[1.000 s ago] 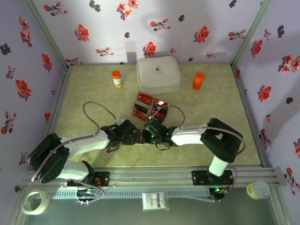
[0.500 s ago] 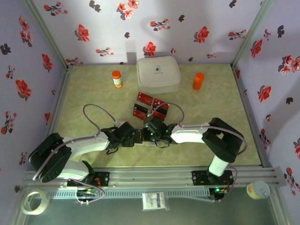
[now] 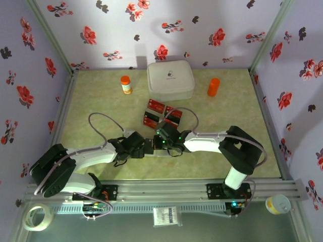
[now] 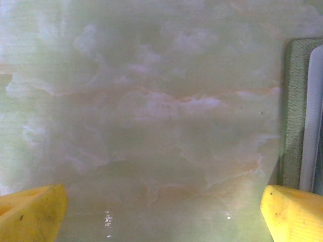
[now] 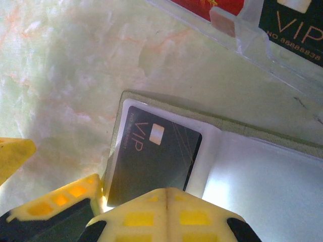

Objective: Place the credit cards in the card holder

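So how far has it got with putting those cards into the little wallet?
Early days. One black card looks tucked away: the other side of the open card holder shows bare grey lining. In hand: nothing; the right jaws are closed above the black card in the holder. Left to do: at least four more cards wait on the table just beyond.
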